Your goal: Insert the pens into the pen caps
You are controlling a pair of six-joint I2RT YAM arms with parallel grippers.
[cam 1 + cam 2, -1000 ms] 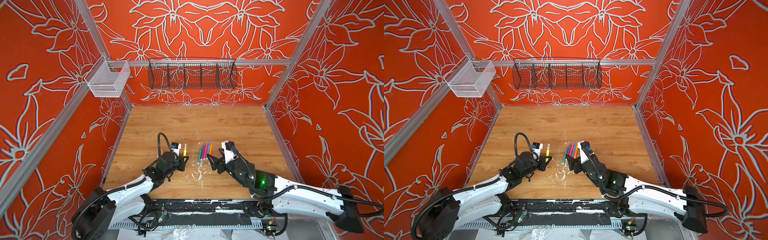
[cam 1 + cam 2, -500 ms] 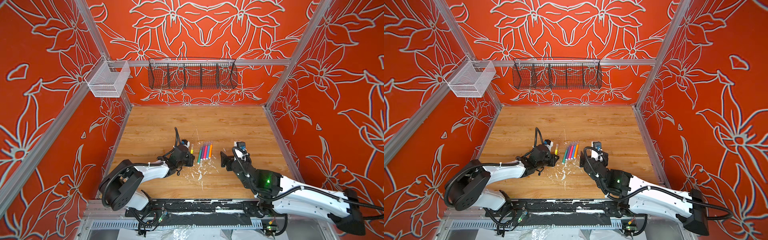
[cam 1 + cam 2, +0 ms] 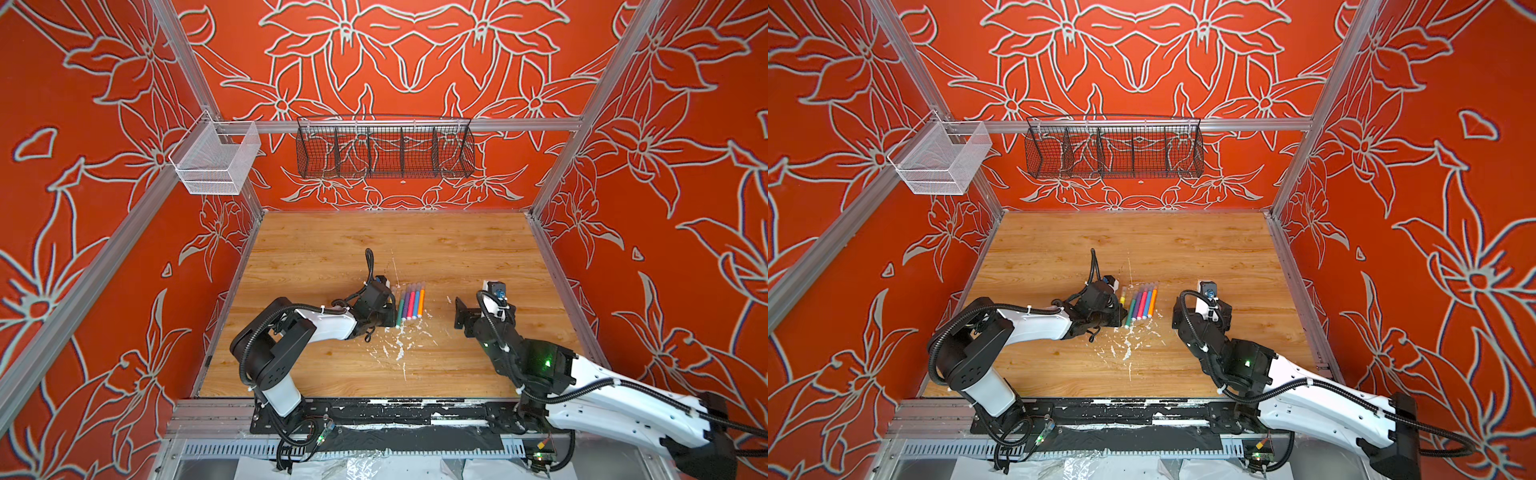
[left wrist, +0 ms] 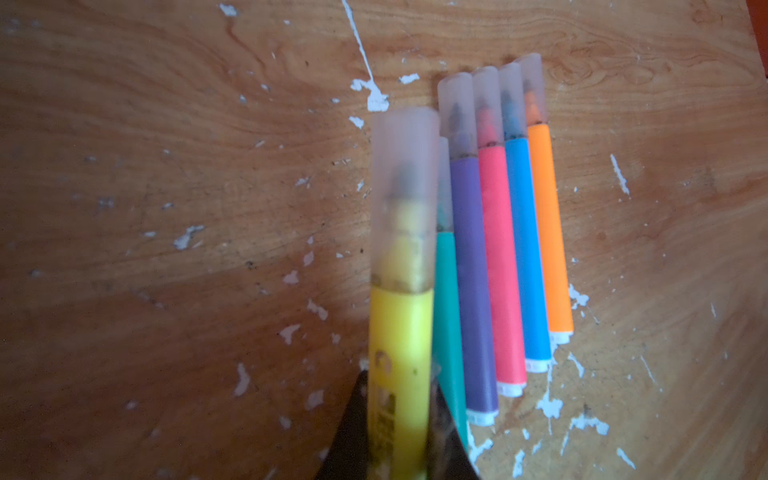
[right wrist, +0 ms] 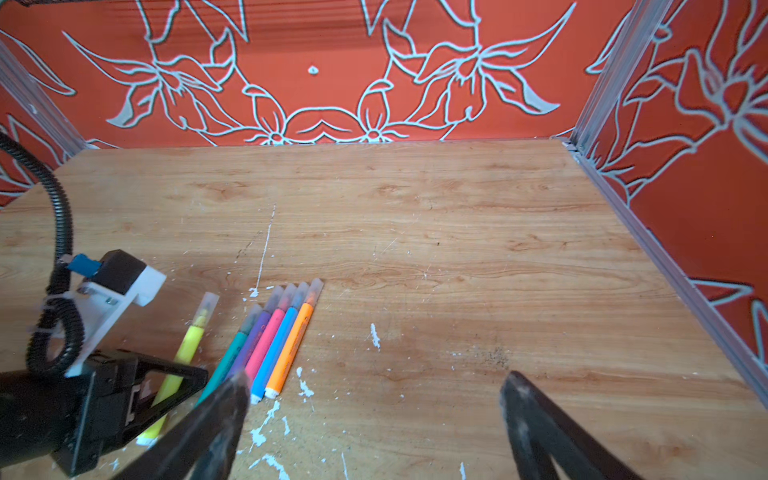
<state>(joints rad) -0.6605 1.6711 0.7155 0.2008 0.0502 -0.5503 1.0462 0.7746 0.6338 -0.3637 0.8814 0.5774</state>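
Note:
My left gripper point(image 4: 399, 399) is shut on the barrel of the yellow pen point(image 4: 401, 332), which carries a translucent pen cap point(image 4: 404, 195) over its tip. This pen lies low just left of a row of pens point(image 3: 411, 305) on the wood: green, purple, pink, blue and orange, side by side, each capped. The same row point(image 5: 270, 340) and the yellow pen point(image 5: 189, 345) show in the right wrist view. My right gripper point(image 5: 374, 395) stands open and empty over bare wood, right of the row. In both top views the left gripper point(image 3: 1119, 318) sits at the row's left end.
White paint flecks point(image 3: 397, 349) dot the wood in front of the pens. A black wire basket point(image 3: 384, 151) hangs on the back wall and a white mesh basket point(image 3: 214, 160) on the left wall. Red walls close three sides.
The left gripper has carried the yellow pen rightward and down beside the row. The right gripper has drawn back to the right, away from the pens, and opened wide.

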